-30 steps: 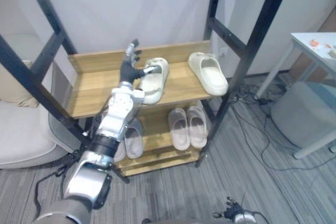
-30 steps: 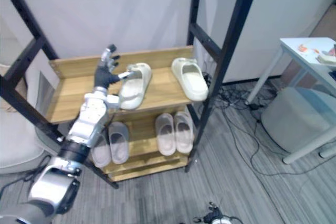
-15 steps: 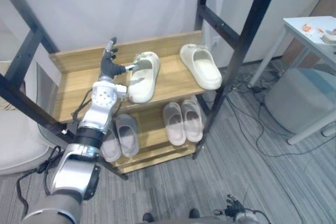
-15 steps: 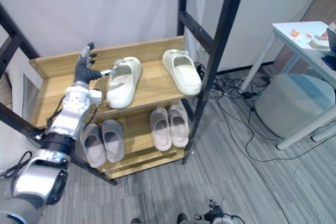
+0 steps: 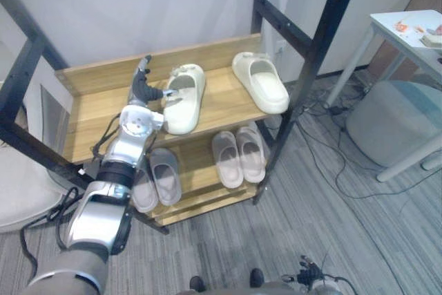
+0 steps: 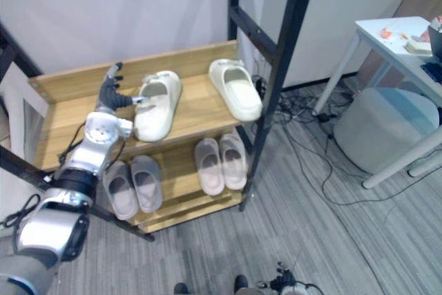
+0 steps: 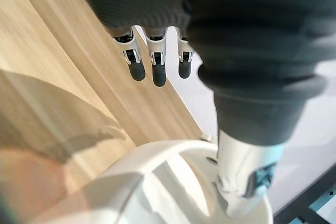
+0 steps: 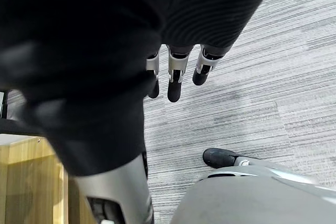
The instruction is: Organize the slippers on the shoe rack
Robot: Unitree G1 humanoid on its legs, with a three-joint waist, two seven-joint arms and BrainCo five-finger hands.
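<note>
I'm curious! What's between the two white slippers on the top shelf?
Only bare wooden shelf lies between the left slipper and right slipper, in both eye views.

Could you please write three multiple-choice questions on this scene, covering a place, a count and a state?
1. Where do the grey slippers lie? A) on the floor B) lower shelf, left side C) on the table
2. How many cream slippers lie on the upper shelf? A) one B) two C) four
3. How is the left hand? A) open, thumb touching a cream slipper B) fisted C) curled round a grey slipper
B: beside the pink pair. B: one by the hand, one near the black post. A: its fingers are straight.
</note>
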